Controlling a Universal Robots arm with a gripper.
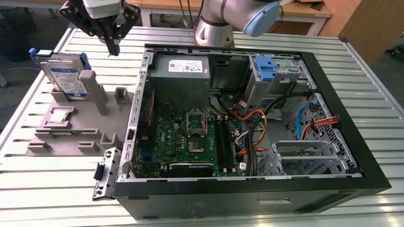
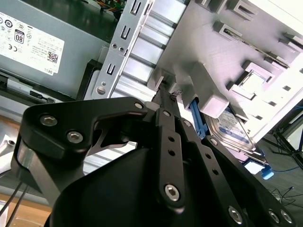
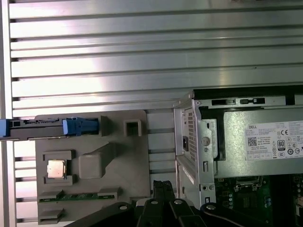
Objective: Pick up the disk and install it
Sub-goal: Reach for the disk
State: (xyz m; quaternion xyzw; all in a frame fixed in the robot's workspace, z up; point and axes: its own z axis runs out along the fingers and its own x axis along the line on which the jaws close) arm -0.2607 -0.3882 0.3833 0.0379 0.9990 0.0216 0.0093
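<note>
Black gripper [image 1: 115, 50], fingers seemingly together and empty, near the upright disk [image 1: 66, 78] in its grey holder [image 1: 69, 138].

We see a white sticker [image 3: 274, 141] of black print on the power supply [image 3: 236, 161], in a corner of the computer case [image 1: 240, 196]. The white-and-blue label [image 1: 68, 81] on the disk [image 1: 58, 60] is too small to read.

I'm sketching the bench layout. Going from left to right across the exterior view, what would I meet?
disk, upright in the grey holder → grey power-supply box → blue bracket → multicoloured wire bundle → black case wall
</note>
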